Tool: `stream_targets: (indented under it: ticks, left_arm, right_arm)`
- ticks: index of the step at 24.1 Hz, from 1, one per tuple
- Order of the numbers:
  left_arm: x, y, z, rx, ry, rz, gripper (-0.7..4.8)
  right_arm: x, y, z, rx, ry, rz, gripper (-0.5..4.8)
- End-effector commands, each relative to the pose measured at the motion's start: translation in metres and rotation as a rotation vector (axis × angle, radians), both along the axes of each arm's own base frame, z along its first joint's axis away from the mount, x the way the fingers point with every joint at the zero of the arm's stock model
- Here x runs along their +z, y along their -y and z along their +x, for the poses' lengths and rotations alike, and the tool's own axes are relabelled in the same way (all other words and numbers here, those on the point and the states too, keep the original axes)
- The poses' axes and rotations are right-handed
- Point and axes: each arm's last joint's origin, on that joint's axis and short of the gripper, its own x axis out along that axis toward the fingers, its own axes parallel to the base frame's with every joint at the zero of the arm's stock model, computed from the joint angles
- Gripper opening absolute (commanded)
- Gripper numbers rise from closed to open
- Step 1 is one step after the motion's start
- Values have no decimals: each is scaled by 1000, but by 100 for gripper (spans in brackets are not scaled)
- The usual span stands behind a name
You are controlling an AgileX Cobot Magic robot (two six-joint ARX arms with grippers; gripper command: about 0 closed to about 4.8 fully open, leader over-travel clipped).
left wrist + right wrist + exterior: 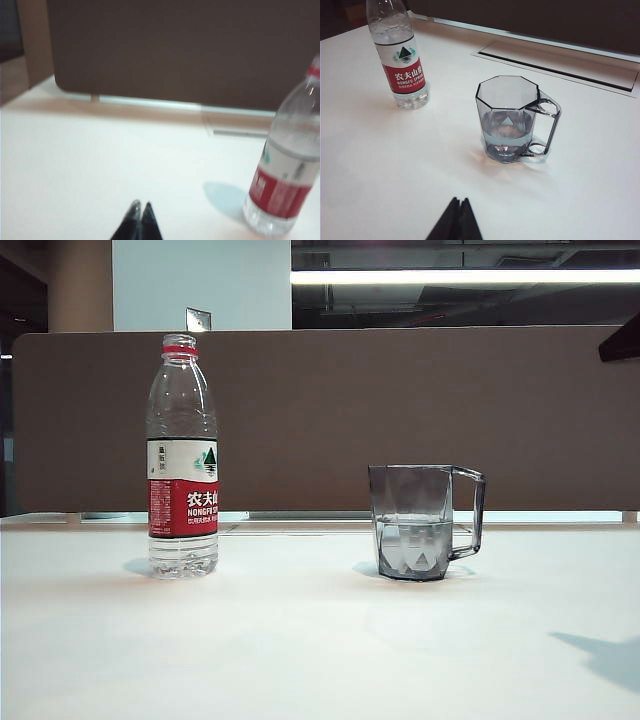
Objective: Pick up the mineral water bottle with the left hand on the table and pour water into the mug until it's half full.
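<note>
Bottle (182, 455) upright on the tabletop (320, 640), left side of the exterior view, cap off, red neck ring showing, red-and-white label facing the camera; water high in it, standing above the label. Nothing grips it. Mug (412, 522) upright to its right, well apart from it, handle turned away from the bottle; water (414, 545) stands roughly halfway up. Right wrist view shows the same pair: bottle (400, 60) and mug (509, 117) both standing free, clear liquid in the mug's faceted bottom. Left hand (140, 207): fingertips pressed together, holding nothing, well above bare tabletop, with the bottle (287, 165) off to one side and apart from it; this view is blurred. Right hand (458, 202): tips also together, empty, over the tabletop short of the mug, not touching it. Only the right hand shows in the exterior view. Brown partition (330, 420) runs behind the tabletop's far edge; a long recessed slot (555, 65) lies in the tabletop beyond the mug.
</note>
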Motion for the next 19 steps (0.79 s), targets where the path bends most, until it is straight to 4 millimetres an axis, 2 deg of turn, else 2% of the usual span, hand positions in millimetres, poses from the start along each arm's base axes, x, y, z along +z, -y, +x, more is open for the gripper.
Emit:
stream_targets:
  ticks: [1, 6, 19]
  left_arm:
    - [-5, 2, 1, -18, -12, 11, -6]
    - [-5, 4, 1, -36, -8, 111, -6]
    - [-5, 4, 1, -39, -9, 72, -6]
  right_arm:
    - [2, 0, 0, 1, 15, 10, -1]
    - [2, 0, 0, 1, 15, 10, -1]
    - [2, 0, 0, 1, 14, 10, -1]
